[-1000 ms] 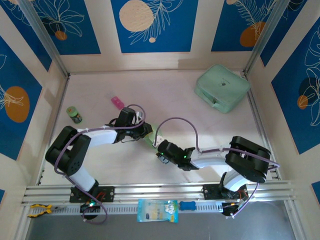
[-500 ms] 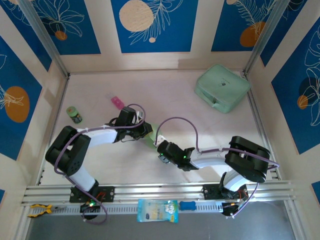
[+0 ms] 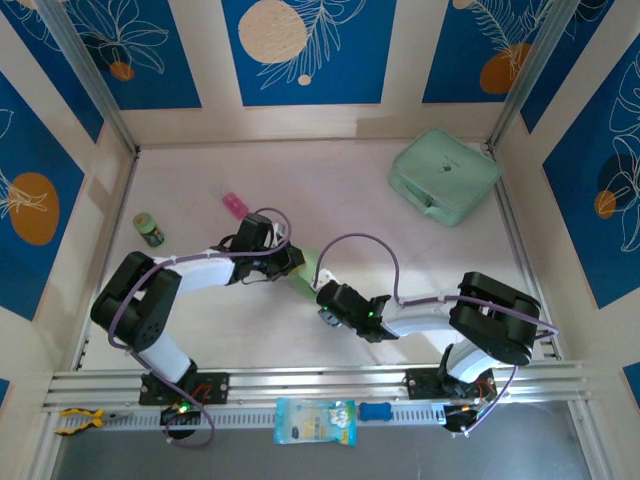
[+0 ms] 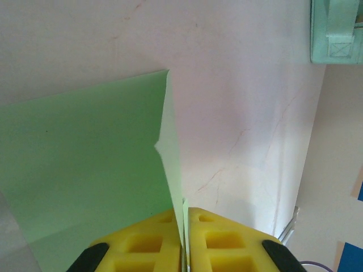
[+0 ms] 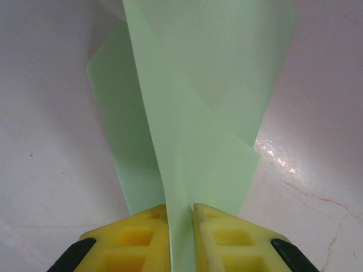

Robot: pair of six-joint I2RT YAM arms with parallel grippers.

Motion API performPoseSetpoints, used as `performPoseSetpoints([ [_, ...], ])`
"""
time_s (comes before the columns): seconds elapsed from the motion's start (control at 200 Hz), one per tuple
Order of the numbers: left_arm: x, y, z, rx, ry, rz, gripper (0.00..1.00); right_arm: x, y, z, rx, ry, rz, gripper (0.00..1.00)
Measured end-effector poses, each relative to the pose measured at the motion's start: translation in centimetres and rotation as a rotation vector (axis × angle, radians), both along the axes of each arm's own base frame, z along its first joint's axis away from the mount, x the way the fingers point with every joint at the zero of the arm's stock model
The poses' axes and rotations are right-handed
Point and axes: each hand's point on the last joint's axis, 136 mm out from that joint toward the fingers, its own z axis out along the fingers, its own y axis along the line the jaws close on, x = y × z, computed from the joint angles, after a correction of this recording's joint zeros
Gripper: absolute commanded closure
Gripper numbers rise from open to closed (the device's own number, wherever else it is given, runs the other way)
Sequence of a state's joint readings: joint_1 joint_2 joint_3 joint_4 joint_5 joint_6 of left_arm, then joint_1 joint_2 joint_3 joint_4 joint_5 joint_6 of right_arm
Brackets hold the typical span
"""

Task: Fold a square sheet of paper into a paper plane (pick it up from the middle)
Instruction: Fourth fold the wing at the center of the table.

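The square sheet of paper (image 3: 309, 266), pale green and folded into overlapping layers, hangs between the two grippers at mid-table. My left gripper (image 3: 296, 263) is shut on it: in the left wrist view the yellow pads (image 4: 144, 243) pinch a thin upright edge (image 4: 185, 224), and the sheet (image 4: 85, 164) spreads to the left. My right gripper (image 3: 323, 298) comes from the near right and is still part open around it. Its pads (image 5: 136, 241) stand either side of a raised fold (image 5: 181, 226), with folded layers (image 5: 198, 102) fanning out ahead.
A thick mint-green zip case (image 3: 445, 175) lies at the back right; its corner (image 4: 334, 28) shows in the left wrist view. A small green jar (image 3: 149, 229) and a pink item (image 3: 235, 205) sit at the left. A blue packet (image 3: 315, 420) lies on the front rail.
The right gripper's jaws have narrowed around the paper's fold and shifted slightly right and nearer. The left gripper has kept its pinch and place.
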State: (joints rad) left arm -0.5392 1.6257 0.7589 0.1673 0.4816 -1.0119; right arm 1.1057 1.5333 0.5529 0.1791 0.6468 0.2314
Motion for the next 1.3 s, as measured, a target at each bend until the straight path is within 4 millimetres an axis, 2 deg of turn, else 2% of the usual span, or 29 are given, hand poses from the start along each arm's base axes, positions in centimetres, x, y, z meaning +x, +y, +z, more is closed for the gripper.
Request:
performPoseSetpoints([
  [0.315,0.04,-0.02,0.07,0.001,0.002,0.0,0.93,0.09,0.07,0.0,0.024,0.009,-0.012,0.84],
  [0.69,-0.01,0.01,0.02,0.003,0.005,0.0,0.93,0.12,0.2,0.02,0.044,0.022,-0.019,0.9],
  [1.0,0.0,0.0,0.03,0.003,0.005,0.0,0.95,0.18,0.19,0.02,0.051,0.019,-0.021,0.85],
  [1.3,0.0,0.0,0.03,0.003,0.005,0.0,0.92,0.17,0.35,0.08,0.061,0.022,-0.019,0.93],
])
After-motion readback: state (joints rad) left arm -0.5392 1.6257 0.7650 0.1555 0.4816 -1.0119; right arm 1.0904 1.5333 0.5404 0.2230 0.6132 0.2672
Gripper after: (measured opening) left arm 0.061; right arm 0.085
